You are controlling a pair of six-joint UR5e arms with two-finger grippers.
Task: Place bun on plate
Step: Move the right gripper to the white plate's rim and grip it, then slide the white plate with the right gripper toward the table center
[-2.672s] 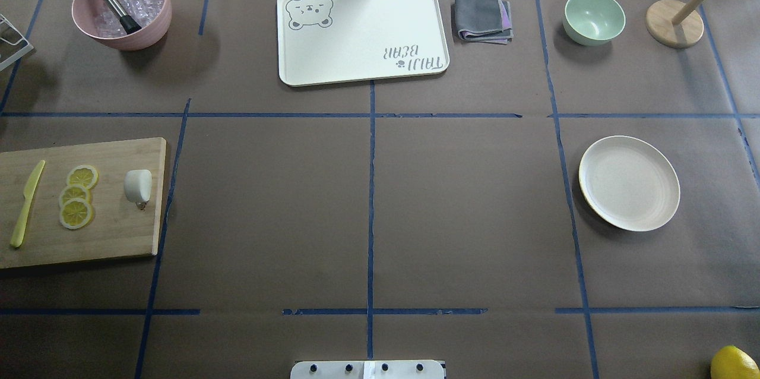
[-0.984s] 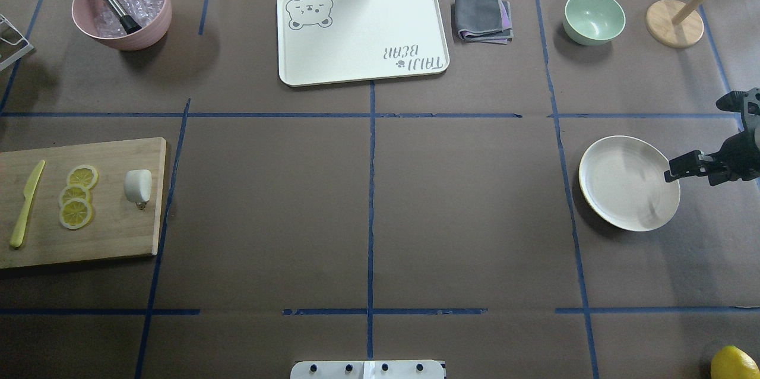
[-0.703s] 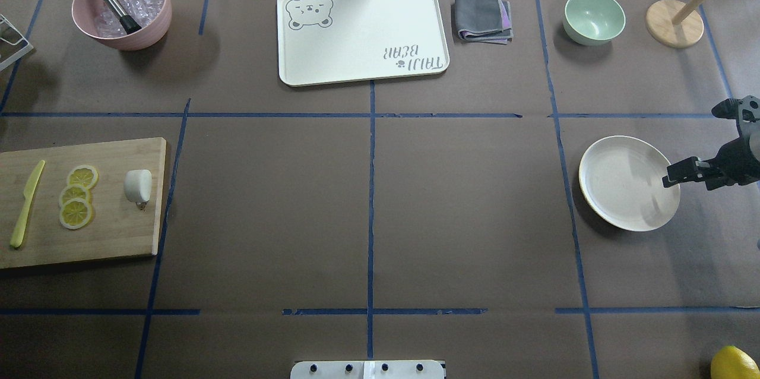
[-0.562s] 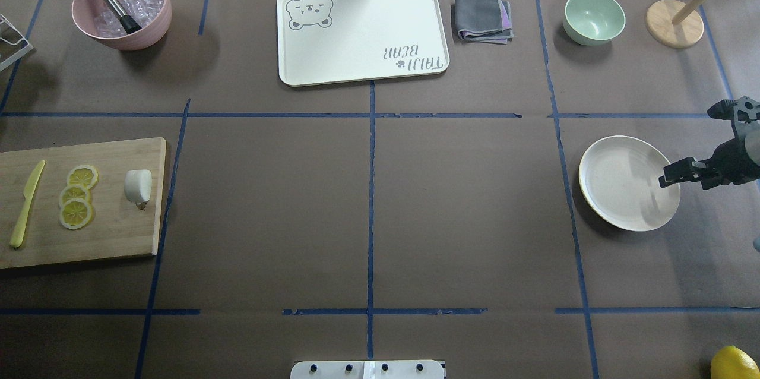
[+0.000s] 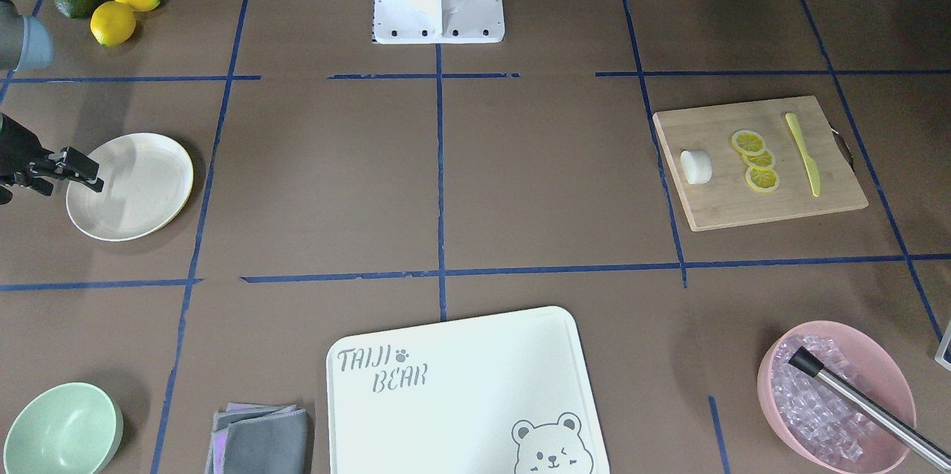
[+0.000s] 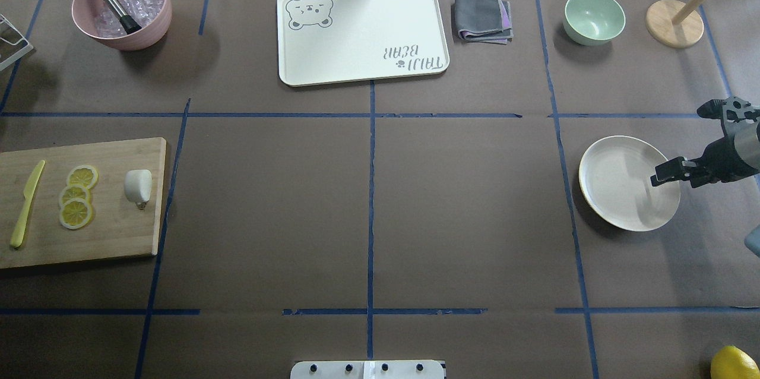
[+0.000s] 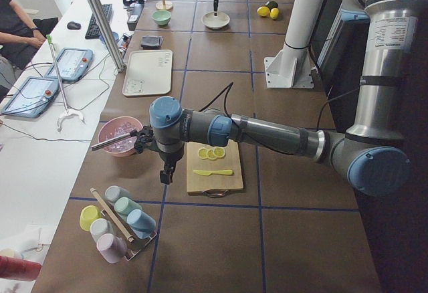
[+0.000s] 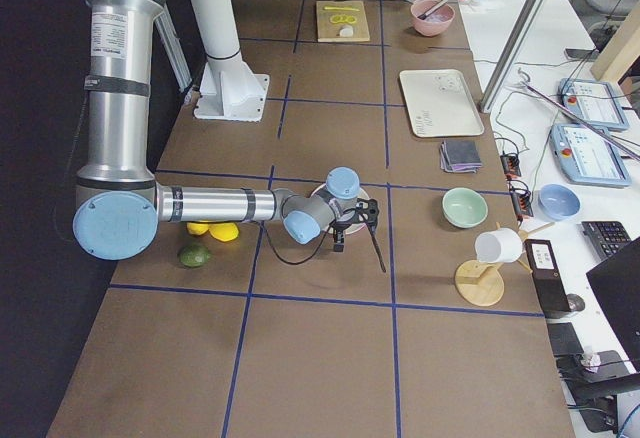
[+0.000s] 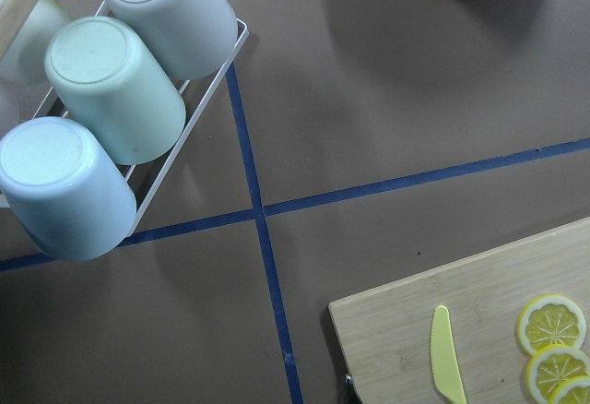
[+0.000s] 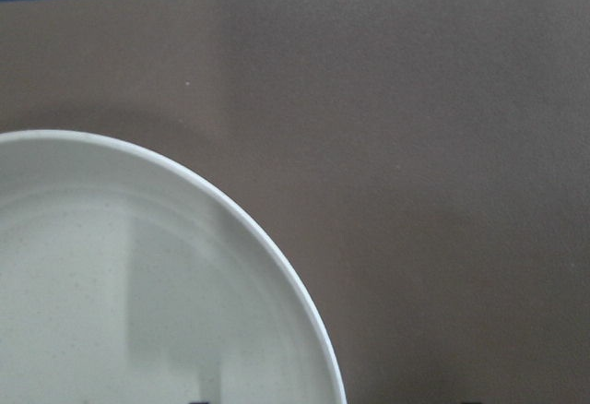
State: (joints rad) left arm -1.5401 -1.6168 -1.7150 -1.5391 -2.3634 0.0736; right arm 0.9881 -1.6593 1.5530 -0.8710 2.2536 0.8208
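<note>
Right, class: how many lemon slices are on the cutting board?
3, in a row on the board between knife and bun: far slice, middle slice, near slice. None looks hidden.

Near left arm's end effector (image 7: 164, 174) close beside the cutting board (image 7: 221, 183) — lemon slices (image 7: 211, 153), yellow knife (image 7: 212, 172) on it

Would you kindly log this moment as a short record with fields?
bun: lying on the cutting board, beside the lemon slices, ungrasped
plate: empty, far from the bun
right tool: open, empty, above the plate's rim
left tool: hovering beside the cutting board; open or shut unclear
task: not yet done
</note>
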